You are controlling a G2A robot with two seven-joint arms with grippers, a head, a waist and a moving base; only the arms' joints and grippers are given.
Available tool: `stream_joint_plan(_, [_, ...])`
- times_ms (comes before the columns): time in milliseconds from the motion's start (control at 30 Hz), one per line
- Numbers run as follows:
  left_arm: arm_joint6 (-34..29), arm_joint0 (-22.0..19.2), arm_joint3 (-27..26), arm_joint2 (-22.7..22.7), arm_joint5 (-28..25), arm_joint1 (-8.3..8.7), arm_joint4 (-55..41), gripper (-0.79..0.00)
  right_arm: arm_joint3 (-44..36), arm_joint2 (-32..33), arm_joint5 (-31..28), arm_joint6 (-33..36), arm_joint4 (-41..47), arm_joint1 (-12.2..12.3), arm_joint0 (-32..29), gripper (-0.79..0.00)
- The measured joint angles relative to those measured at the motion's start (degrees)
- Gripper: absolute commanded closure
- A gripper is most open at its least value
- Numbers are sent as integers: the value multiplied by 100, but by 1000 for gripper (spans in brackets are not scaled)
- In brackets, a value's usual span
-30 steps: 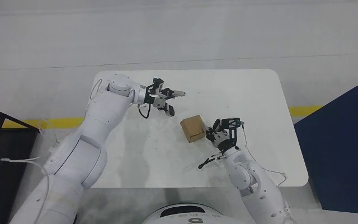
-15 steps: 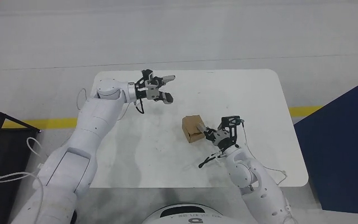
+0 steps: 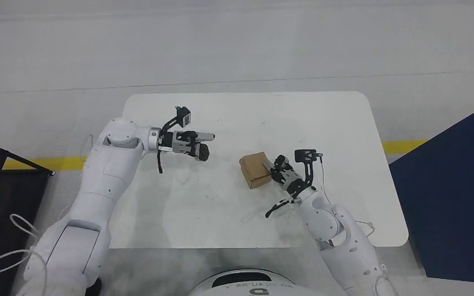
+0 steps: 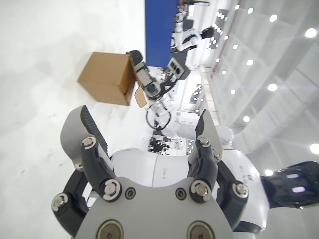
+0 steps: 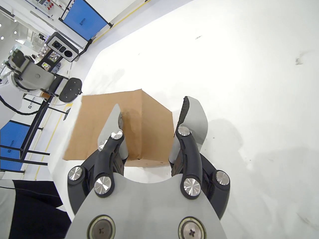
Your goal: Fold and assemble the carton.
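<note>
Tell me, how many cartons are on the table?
1. The brown carton stands on the white table, slightly right of its middle, directly in front of the right gripper. A second one hidden under an arm seems unlikely.

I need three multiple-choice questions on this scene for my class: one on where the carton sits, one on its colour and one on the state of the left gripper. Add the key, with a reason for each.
1. Where is the carton on the table?
A. Right beside the right gripper
B. Hanging over the table's edge
C. In a far corner

2. What colour is the carton?
A. White
B. Brown
C. Blue

3. How is the left gripper?
A. Shut on the carton
B. Shut on nothing
C. Open, holding nothing

Key:
1 A: the right wrist view shows the carton's corner edge between that gripper's open fingers.
2 B: all of its visible faces are plain brown cardboard.
3 C: its fingers stand wide apart with nothing between them, away from the carton.
</note>
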Motion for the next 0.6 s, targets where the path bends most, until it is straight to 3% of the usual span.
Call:
stream_joint_plan(133, [9, 567, -1005, -77, 207, 156, 519, -785, -7, -25, 15, 98, 34, 6, 18, -409])
stream_joint_plan(267, [119, 795, -1672, 73, 510, 207, 1030, -785, -81, -3, -10, 98, 152, 13, -32, -400])
stream_joint_plan(400, [248, 778, -1866, 248, 646, 203, 1238, -785, -175, 33, -1, 20, 354, 15, -119, -391])
stream_joint_plan(600, [585, 521, -1759, 635, 759, 121, 1539, -785, -263, -15, 52, 17, 276, 25, -212, -385])
